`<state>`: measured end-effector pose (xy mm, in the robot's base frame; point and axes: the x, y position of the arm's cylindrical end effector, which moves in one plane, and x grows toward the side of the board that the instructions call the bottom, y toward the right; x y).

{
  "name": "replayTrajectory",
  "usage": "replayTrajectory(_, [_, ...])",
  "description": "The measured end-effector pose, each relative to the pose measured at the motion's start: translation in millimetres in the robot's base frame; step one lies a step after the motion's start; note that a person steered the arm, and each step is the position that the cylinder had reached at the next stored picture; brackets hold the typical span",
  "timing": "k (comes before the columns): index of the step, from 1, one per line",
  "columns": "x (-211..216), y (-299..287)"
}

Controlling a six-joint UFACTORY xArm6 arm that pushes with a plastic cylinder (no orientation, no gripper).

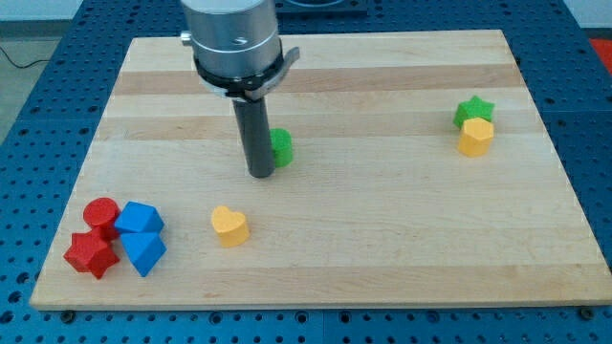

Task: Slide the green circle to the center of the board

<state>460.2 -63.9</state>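
Observation:
The green circle lies on the wooden board, left of the middle and partly hidden behind my rod. My tip rests on the board just to the view's left of the green circle, touching or almost touching it.
A green star and a yellow hexagon sit together at the view's right. A yellow heart lies below my tip. At the bottom left are a red circle, a red star and two blue blocks.

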Motion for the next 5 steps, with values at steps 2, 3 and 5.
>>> replayTrajectory(2, [-11, 47])
replayTrajectory(3, [-18, -23])
replayTrajectory(5, [-65, 65])
